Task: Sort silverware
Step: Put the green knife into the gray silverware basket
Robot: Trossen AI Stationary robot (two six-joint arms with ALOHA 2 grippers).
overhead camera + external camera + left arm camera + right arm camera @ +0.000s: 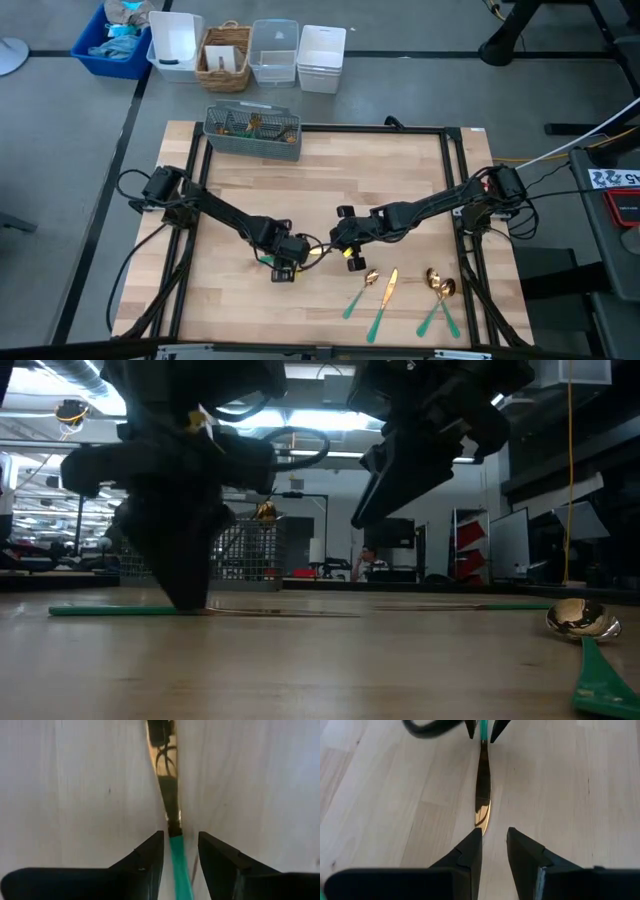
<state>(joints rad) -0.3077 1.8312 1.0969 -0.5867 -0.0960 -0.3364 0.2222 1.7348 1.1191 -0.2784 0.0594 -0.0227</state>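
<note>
A knife with a gold blade (167, 785) and a teal handle (179, 865) lies flat on the wooden table (400, 170), near its middle. My left gripper (180, 850) is open and points down at the table. Its fingers stand on either side of the handle, just behind the blade, with a gap on each side. My right gripper (494, 840) is open and slants down over the blade's tip (481, 820). In the low view it hangs clear of the table (400, 480). In the high view the grippers (285, 268) (352, 258) face each other along the knife.
Another knife (383, 300) and three spoons (440, 295) lie near the front right edge; one spoon shows in the low view (580, 622). A grey mesh caddy (253, 133) stands at the far left. Bins (250, 52) sit beyond the table.
</note>
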